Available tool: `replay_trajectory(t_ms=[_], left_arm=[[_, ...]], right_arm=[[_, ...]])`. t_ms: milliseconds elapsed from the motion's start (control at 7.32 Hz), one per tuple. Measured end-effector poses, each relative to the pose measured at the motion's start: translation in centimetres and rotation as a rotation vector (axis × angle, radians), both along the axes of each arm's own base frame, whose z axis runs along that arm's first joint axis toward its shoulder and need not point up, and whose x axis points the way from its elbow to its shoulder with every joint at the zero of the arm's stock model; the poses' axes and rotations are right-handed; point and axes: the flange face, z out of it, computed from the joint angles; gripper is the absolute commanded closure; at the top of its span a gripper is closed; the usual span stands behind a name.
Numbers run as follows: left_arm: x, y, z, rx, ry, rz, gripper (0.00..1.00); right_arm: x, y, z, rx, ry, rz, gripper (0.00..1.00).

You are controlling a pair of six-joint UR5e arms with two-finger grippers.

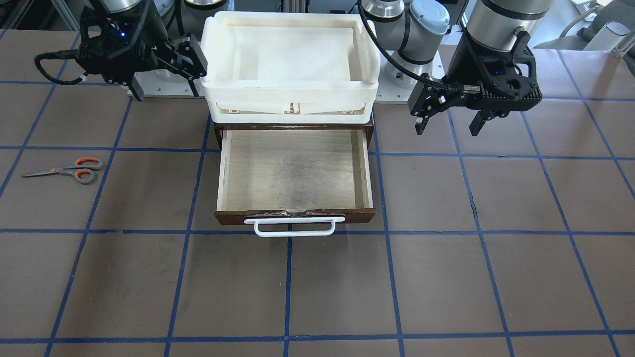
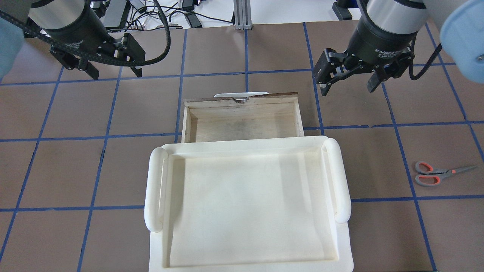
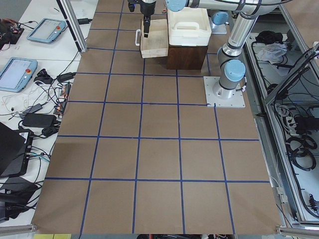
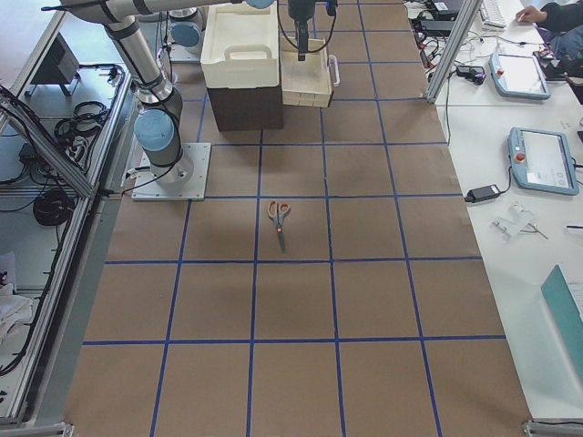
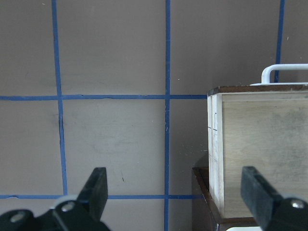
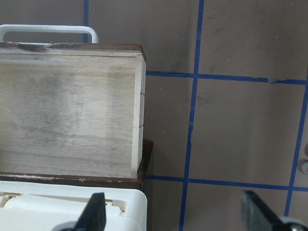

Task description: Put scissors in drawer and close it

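Observation:
The scissors point(image 1: 64, 171) lie flat on the table, far to the robot's right of the drawer; they also show in the overhead view point(image 2: 440, 174) and the exterior right view point(image 4: 279, 218). The drawer point(image 1: 295, 171) is pulled out and empty, with its white bar handle point(image 1: 293, 225) at the front. My left gripper point(image 2: 113, 70) is open and empty, hovering beside the drawer's left side point(image 5: 178, 197). My right gripper point(image 2: 348, 85) is open and empty, hovering beside the drawer's right front corner point(image 6: 175, 214), well away from the scissors.
A white plastic tray point(image 2: 151, 189) sits on the dark cabinet above the drawer opening. The table is brown with blue tape grid lines. The arm bases stand behind the cabinet.

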Motion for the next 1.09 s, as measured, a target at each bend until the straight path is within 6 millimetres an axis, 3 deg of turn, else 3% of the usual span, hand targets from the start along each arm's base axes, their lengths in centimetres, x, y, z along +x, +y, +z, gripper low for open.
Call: replay_trajectory(t_ms=[546, 1093], left_arm=[[0.0, 0.0, 0.0, 0.000, 0.000, 0.001, 0.00], [0.0, 0.0, 0.0, 0.000, 0.000, 0.001, 0.00]], right_arm=[[0.0, -0.5, 0.0, -0.017, 0.005, 0.002, 0.00], [-1.2, -1.7, -1.6, 0.010, 0.036, 0.019, 0.00]])
